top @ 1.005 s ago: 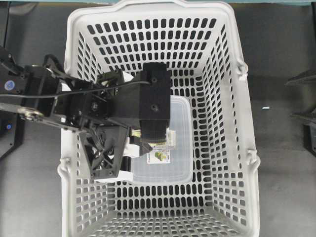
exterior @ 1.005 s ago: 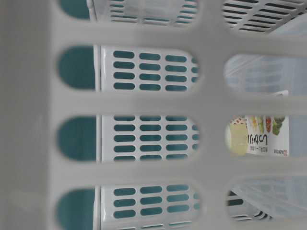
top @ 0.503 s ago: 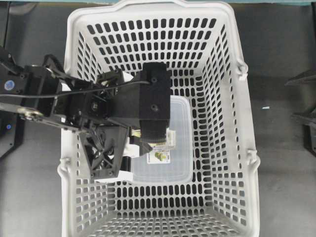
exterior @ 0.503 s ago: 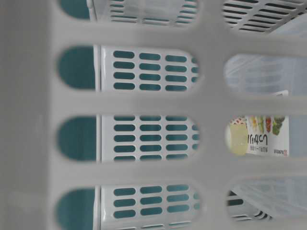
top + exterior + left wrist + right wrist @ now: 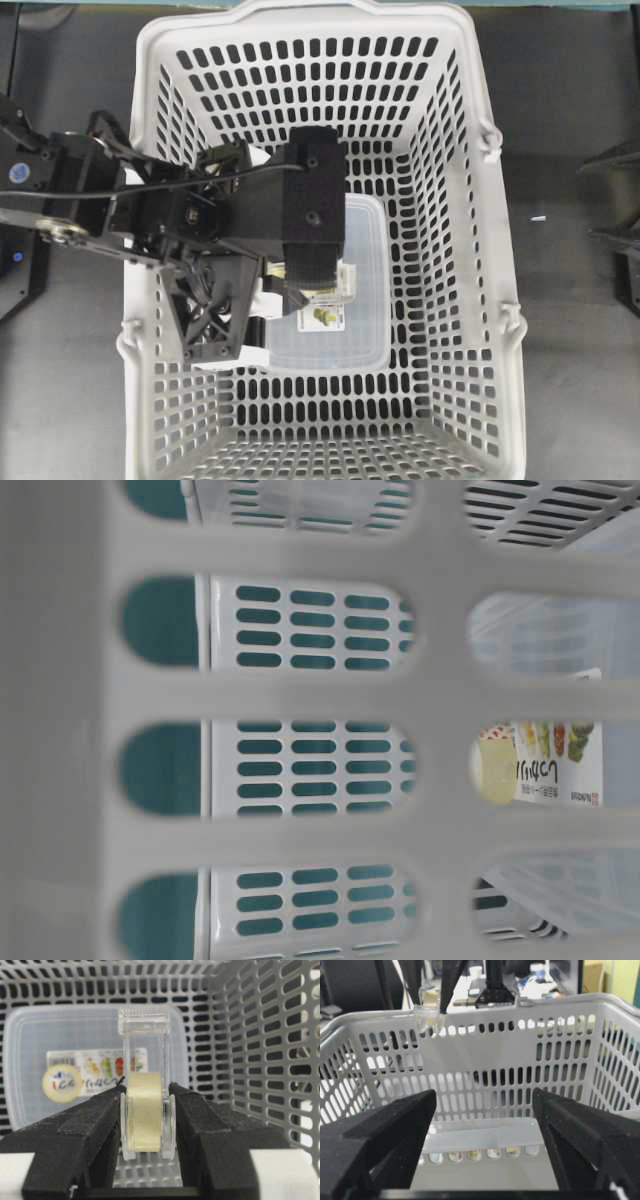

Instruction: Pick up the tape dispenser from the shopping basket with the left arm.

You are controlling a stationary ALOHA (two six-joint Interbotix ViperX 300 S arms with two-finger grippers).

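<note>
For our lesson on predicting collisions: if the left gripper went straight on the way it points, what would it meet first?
Probably the clear labelled box on the shopping basket floor, with the gripped tape dispenser touching it first; the gap is unclear.

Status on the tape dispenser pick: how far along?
Done: the left gripper is shut on the tape dispenser, which hangs at about rim height of the basket in the right wrist view. In hand: holding it over the basket. Left: little, perhaps carrying it clear of the rim.

Left arm (image 5: 200, 215) hiding the tape dispenser from overhead, table-level view blocked by blurred shopping basket (image 5: 300, 695) wall — the labelled box (image 5: 545, 765) a glimpse at 3 o'clock.
</note>
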